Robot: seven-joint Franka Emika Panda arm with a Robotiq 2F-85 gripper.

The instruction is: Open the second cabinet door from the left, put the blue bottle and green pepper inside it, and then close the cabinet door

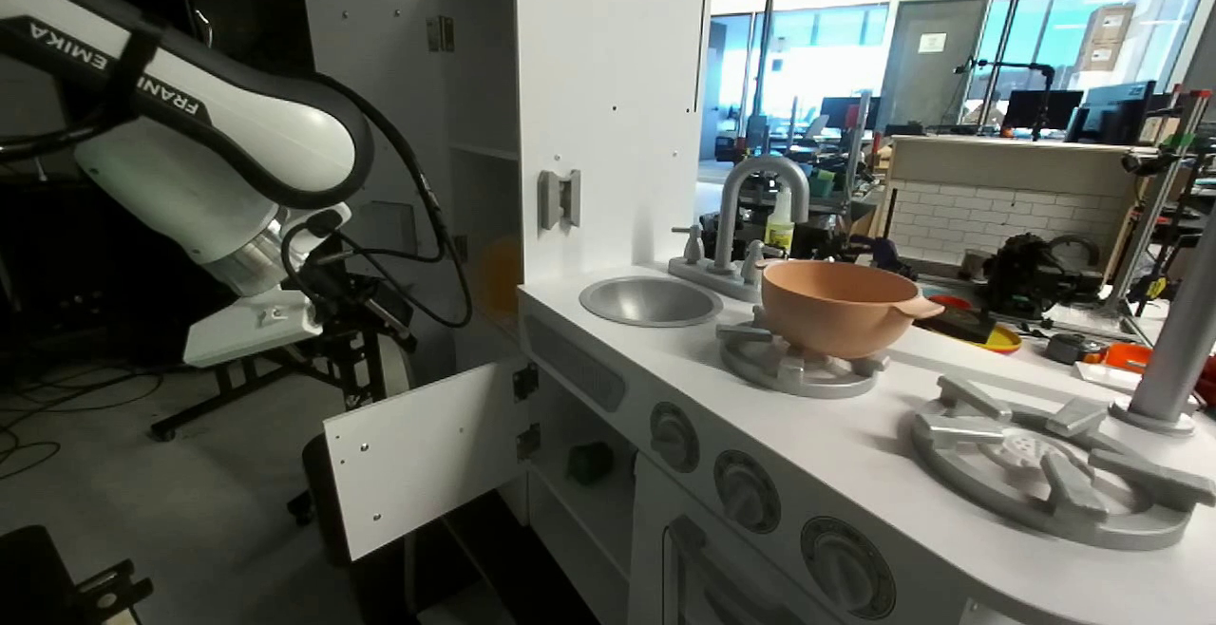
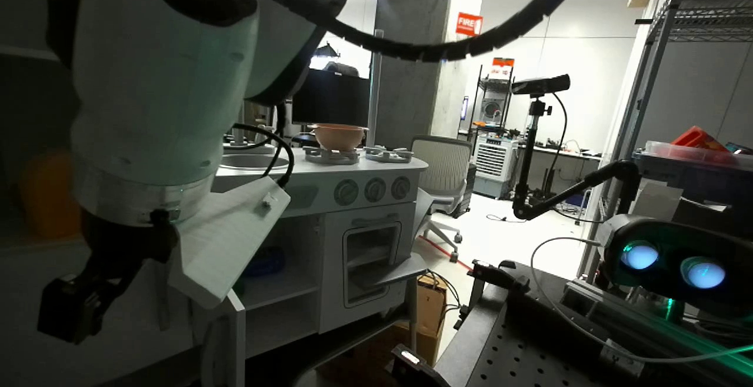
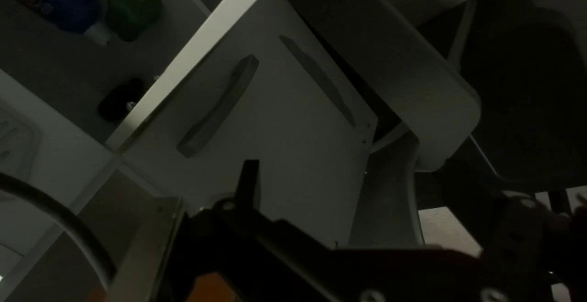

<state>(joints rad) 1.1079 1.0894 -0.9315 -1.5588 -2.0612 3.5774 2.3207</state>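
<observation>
The second cabinet door (image 1: 427, 459) stands swung open, and its edge shows in an exterior view (image 2: 236, 340). In the wrist view its outer face (image 3: 284, 132) carries a grey handle. The blue bottle (image 3: 55, 3) lies on its side on the cabinet shelf, also visible in an exterior view (image 2: 265, 262). The green pepper (image 3: 133, 10) sits beside the bottle's white cap, and shows inside the cabinet in an exterior view (image 1: 589, 463). My gripper (image 3: 376, 180) is open and empty, with fingers wide apart, on the outer side of the open door; it is dark in an exterior view (image 2: 70, 310).
A tan bowl (image 1: 836, 307) stands on a burner near the sink (image 1: 651, 302). The tall upper door (image 1: 375, 112) is open, with an orange object (image 1: 496, 274) inside. The oven door (image 2: 372, 263) stands right of the open compartment. A cable hangs from my wrist.
</observation>
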